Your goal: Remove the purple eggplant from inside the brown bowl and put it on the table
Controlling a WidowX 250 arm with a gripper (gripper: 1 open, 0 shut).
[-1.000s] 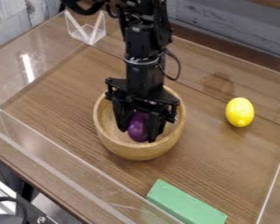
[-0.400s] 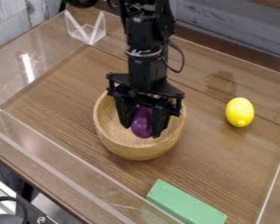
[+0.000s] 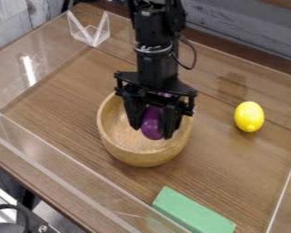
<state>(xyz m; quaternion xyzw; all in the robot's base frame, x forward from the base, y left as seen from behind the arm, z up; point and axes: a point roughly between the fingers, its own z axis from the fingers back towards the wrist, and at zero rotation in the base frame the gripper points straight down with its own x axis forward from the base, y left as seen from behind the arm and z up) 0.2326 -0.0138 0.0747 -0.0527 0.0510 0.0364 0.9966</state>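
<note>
The brown bowl (image 3: 126, 150) sits near the middle of the table (image 3: 63, 100). My gripper (image 3: 153, 126) hangs straight down over the bowl, shut on the purple eggplant (image 3: 153, 122). The eggplant stands upright between the black fingers, its lower end below rim height, still inside the bowl's hollow. Its stem cap is hidden by the fingers.
A yellow lemon (image 3: 249, 116) lies on the table to the right of the bowl. A flat green block (image 3: 195, 215) lies near the front edge. Clear acrylic walls (image 3: 26, 55) enclose the tabletop, with a clear stand (image 3: 90, 30) at the back left.
The gripper has lifted the eggplant a little out of the bowl's bottom and shifted slightly right. The bowl, lemon and block have not moved.
</note>
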